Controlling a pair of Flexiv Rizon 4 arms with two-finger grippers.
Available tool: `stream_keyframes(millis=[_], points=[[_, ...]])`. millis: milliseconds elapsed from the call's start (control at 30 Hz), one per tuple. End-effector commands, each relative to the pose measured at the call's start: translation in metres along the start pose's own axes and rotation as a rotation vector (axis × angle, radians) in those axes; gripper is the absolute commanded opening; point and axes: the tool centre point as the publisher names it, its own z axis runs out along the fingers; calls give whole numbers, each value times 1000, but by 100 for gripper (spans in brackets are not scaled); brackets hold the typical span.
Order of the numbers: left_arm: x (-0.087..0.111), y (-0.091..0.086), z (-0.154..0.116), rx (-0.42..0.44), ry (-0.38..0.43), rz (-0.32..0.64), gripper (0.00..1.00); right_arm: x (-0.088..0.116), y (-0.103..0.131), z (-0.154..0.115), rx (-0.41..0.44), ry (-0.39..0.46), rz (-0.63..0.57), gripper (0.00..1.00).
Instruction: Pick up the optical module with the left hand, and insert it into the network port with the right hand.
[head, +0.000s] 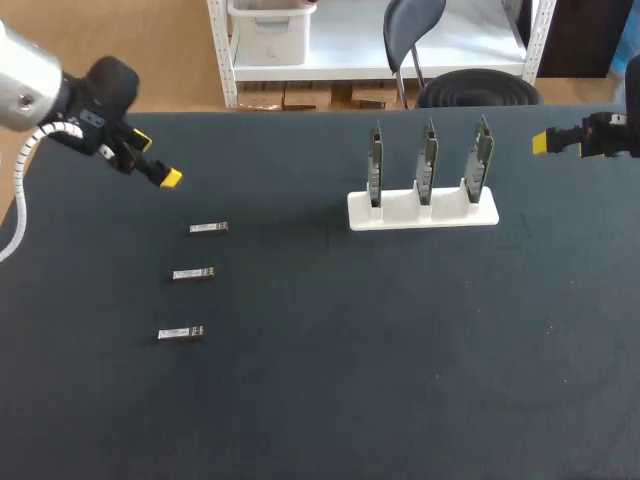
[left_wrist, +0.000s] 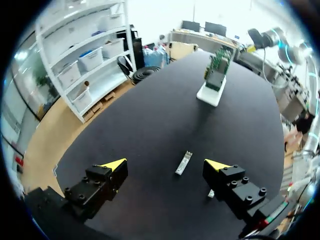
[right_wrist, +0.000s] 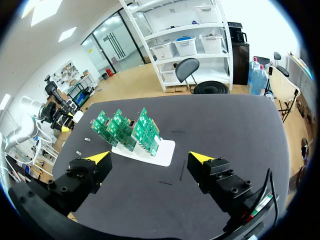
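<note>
Hovering wide open: both end effectors empty, modules lying on the desk

From the head view, little of either end effector can be made out. The left end effector (head: 168, 178) shows two yellow tips at the far left of the desk (head: 320, 400). The right end effector (head: 548, 142) shows one tip at the far right edge, with the rest of that arm cut off. Their opening cannot be read from this view.

The wrist views show it. The left end effector (left_wrist: 165, 164) has its fingers spread wide apart and grips nothing. The right end effector (right_wrist: 150, 159) is spread just as wide and is also empty.

Three optical modules lie flat in a column on the left part of the desk, well apart from each other: the far module (head: 209, 228), the middle module (head: 193, 273) and the near module (head: 181, 333). In the left wrist view one optical module (left_wrist: 183, 163) lies on the desk ahead of the open fingers, touching neither. A second piece (left_wrist: 211, 193) is mostly hidden by one finger, so which module it is cannot be told.

One white holder (head: 422, 210) stands right of the desk's middle, well apart from the modules. It carries three upright green circuit boards (head: 428, 160), seen edge-on. The network ports on them are too small to make out in any view.
</note>
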Motion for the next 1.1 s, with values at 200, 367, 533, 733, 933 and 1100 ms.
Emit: stream_keyframes(millis=[200,367,533,733,933,1100], points=[[11,-1,39,177,338,328,100,1,2,-1,8,-1,1,100],[19,-12,48,217,394,375,100,1,2,-1,8,-1,1,100],[27,-21,56,234,420,386,100,1,2,-1,8,-1,1,100],[35,-28,70,232,435,377,100,1,2,-1,8,-1,1,100],[43,-33,80,219,457,377,100,1,2,-1,8,-1,1,100],[48,-34,87,178,458,400,100,1,2,-1,8,-1,1,100]])
